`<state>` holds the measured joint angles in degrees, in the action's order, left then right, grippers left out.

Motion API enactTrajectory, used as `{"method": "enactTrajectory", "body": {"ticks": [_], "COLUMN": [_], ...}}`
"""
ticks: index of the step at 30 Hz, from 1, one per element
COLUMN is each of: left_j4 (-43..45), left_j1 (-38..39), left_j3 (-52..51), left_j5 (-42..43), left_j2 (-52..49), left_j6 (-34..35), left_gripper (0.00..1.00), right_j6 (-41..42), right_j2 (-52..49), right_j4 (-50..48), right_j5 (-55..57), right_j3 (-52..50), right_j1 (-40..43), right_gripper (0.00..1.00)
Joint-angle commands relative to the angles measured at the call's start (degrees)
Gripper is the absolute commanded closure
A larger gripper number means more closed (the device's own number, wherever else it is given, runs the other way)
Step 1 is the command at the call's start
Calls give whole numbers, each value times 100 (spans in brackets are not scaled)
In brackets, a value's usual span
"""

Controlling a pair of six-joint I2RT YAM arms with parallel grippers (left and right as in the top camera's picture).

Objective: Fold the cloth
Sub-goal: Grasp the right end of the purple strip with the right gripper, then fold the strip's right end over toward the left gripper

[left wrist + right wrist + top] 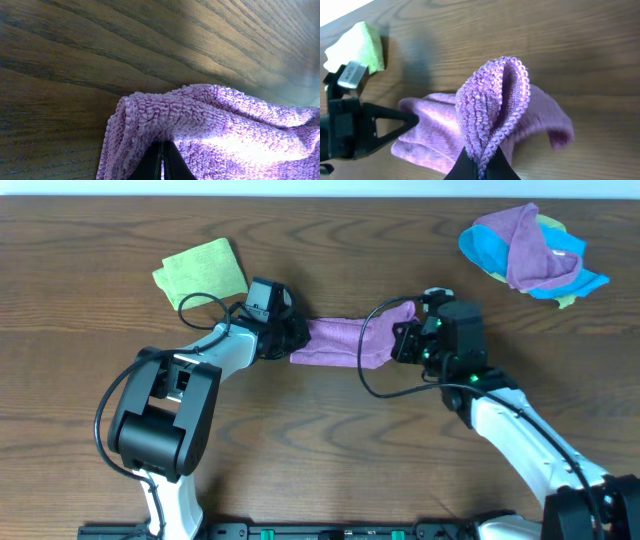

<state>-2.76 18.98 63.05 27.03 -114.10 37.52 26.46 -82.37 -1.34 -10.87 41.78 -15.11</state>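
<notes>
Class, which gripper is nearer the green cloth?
Left. The left gripper is close beside the green cloth; the right gripper is farther off, past the purple cloth.

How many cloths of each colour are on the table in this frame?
Purple: 2, the held purple cloth and the piled purple cloth
Green cloth: 1
Blue cloth: 1
Yellow-green cloth, mostly buried in the pile: 1
Total: 5

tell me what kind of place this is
Probably a robot test bench: a wood-grain table, the left gripper and right gripper each pinching the purple cloth, a green cloth lying aside.
</notes>
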Motion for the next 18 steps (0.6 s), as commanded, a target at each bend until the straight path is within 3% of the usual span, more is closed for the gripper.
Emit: {"method": "enactTrajectory", "body": {"ticks": [1,18], "left_j4": [-44,-240], "left_j1": [4,-219], "left_j3": [151,175], "left_j5": [-13,87], "left_j2": [-9,420], "left_j6": [-26,-236], "left_gripper": [95,94], "right_j6": [-105,-341], "right_j2": [33,-1381], "right_j4": [-103,546], "right_j5": [334,378], "right_j3": [166,1930], "right_j1": [-297,-1117], "right_gripper": [99,98]}}
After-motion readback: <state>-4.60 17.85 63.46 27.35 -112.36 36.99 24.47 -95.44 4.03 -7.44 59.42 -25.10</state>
